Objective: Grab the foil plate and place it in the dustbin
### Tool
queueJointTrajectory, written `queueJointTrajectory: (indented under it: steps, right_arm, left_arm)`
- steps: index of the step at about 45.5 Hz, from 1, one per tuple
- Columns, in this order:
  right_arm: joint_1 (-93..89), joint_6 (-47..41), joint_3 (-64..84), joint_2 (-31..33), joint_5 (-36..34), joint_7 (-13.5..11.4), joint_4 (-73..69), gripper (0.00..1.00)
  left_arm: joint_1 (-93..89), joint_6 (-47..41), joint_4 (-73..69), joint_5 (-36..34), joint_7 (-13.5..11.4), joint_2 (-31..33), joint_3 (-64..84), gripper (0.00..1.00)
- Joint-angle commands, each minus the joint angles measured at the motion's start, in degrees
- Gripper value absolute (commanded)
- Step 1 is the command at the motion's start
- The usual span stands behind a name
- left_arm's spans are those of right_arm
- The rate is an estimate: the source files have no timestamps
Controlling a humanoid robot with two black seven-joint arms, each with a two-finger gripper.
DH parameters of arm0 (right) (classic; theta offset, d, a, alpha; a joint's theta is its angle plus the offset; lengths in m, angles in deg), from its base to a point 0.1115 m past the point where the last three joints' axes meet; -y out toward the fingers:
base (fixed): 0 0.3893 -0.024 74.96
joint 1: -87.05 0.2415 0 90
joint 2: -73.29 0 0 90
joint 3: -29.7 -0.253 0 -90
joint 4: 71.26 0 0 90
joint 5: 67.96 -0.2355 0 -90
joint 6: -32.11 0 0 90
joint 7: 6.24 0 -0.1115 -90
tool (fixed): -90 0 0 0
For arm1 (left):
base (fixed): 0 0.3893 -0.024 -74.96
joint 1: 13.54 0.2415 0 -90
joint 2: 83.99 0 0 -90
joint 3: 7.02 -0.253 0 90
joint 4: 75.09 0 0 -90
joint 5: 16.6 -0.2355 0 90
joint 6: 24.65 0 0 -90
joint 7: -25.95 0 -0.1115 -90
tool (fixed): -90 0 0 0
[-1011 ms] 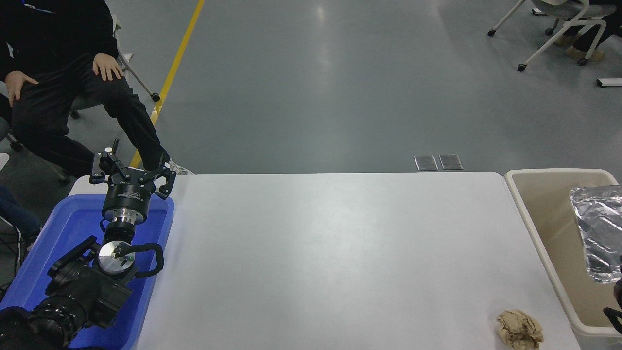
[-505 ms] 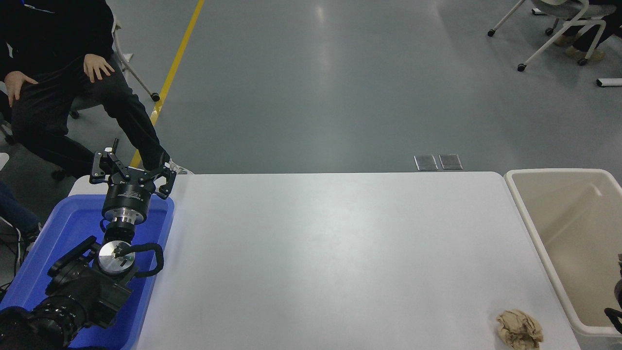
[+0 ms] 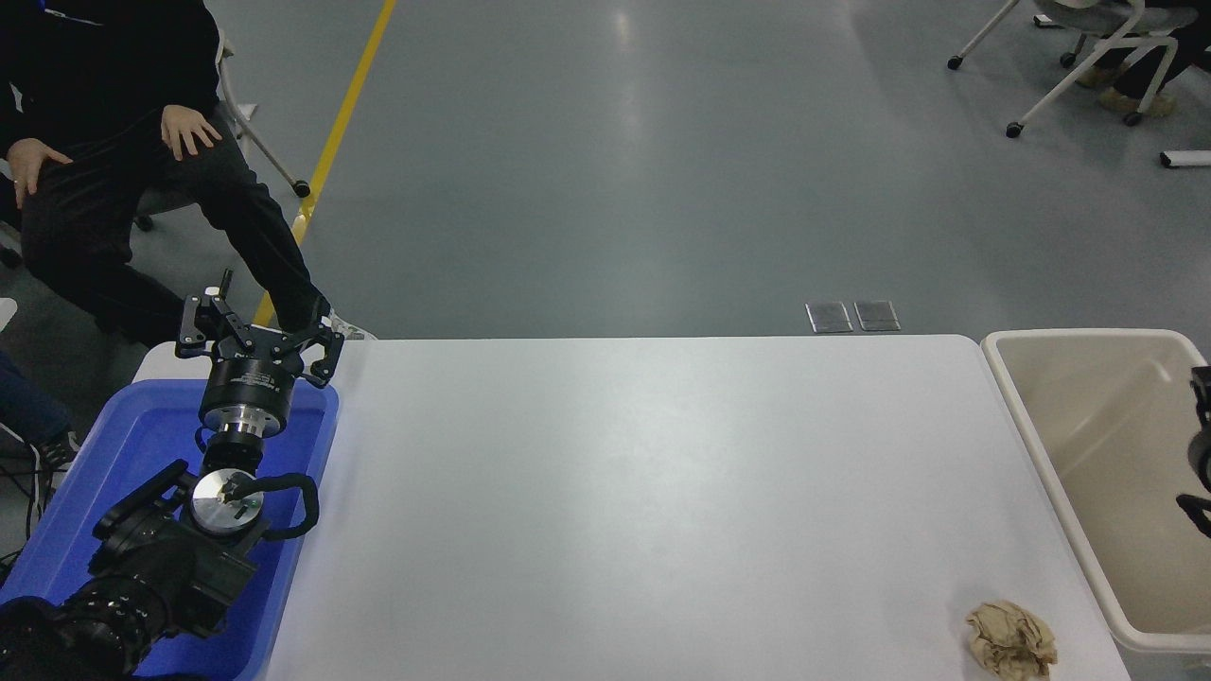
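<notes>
Beige plastic fills your right edge: the dustbin (image 3: 1079, 416) stands just off the bench's right end, its thick rounded rim level with the white bench (image 3: 624, 492) top. You can see smooth inner walls and part of the floor of the bin, but no foil plate shows anywhere in what the camera covers; whether it lies in the hidden part of the bin you cannot tell.

Your right hand (image 3: 1202, 454) barely enters at the right edge, over the bin's opening. Only a few black parts of it show, so you cannot tell whether its fingers are spread or closed, and nothing is seen held in it.

Your left hand (image 3: 257, 333) sits at the lower left, above the far end of a blue tub (image 3: 114, 445) that rests on the bench's left side. Its fingers are spread apart and hold nothing. The left arm runs back from it toward the bottom left corner, over the tub.

Near the bench's front right corner lies a crumpled tan paper ball (image 3: 1010, 640), close to the bin's rim but not touching it.

Beyond the bench's far left corner a person (image 3: 142, 180) in dark clothes sits with a hand on each thigh. On the grey floor past the bench you see a yellow line (image 3: 341, 132).
</notes>
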Motion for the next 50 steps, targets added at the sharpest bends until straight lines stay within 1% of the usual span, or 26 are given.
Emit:
queueJointTrajectory:
  steps: [1, 6, 11, 20, 28, 42, 50]
  right_arm:
    - [8.6, -0.1, 0.4, 6.6, 11.2, 0.1, -13.0, 1.00]
    - [10.9, -0.1, 0.4, 7.7, 15.3, 0.0, -16.9, 1.00]
    - [12.6, -0.2, 3.1, 8.9, 17.7, 0.2, -20.4, 1.00]
    - [21.4, -0.5, 18.3, 10.7, 17.5, 0.6, -30.6, 1.00]
    - [27.6, -1.3, 27.2, 11.0, 17.7, 0.6, -36.3, 1.00]
    - [43.8, -12.2, 42.5, 9.4, 17.7, 0.6, -44.4, 1.00]
    - [49.9, -13.9, 46.7, 6.2, 17.6, 0.6, -47.2, 1.00]
  left_arm:
    - [0.0, 0.0, 0.0, 0.0, 0.0, 0.0, 0.0, 0.99]
    - [0.0, 0.0, -0.1, 0.0, 0.0, 0.0, 0.0, 0.99]
    - [0.0, 0.0, 0.0, 0.0, 0.0, 0.0, 0.0, 0.99]
    - [0.0, 0.0, 0.0, 0.0, 0.0, 0.0, 0.0, 0.99]
    - [0.0, 0.0, 0.0, 0.0, 0.0, 0.0, 0.0, 0.99]
    - [0.0, 0.0, -0.1, 0.0, 0.0, 0.0, 0.0, 0.99]
    - [0.0, 0.1, 0.0, 0.0, 0.0, 0.0, 0.0, 0.99]
